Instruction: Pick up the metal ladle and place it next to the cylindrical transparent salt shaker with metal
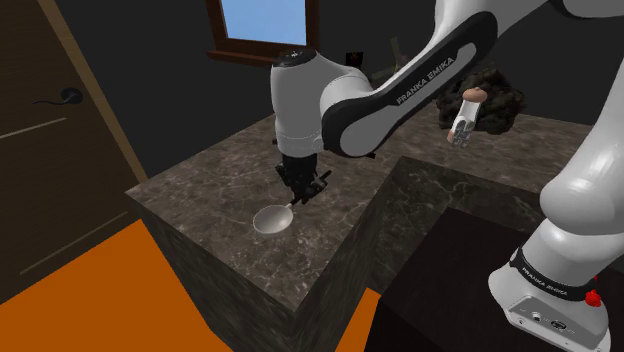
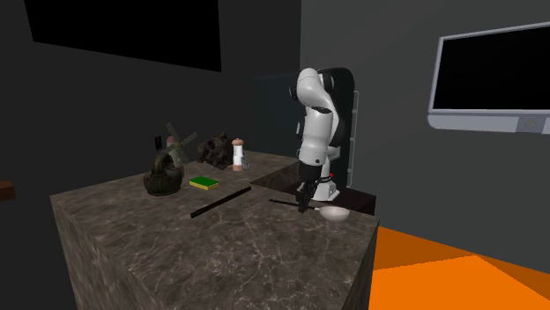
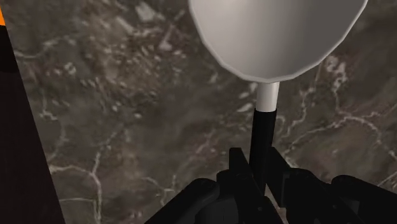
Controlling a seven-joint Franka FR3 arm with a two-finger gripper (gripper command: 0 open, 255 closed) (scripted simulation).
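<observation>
Now gripper clamped narrow on ladle handle, bowl near counter edge by orange floor; shaker well apart.

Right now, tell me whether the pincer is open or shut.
Pincer shut on ladle: in the wrist view, fingers clasp its dark handle.

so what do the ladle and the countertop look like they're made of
The ladle has a plain pale grey bowl, smooth and matte with no shine, so metal is possible but not evident. Its handle is white at the neck, then black. The countertop looks like dark brown stone, marble-like, judging by the pale veins running through it.
</observation>
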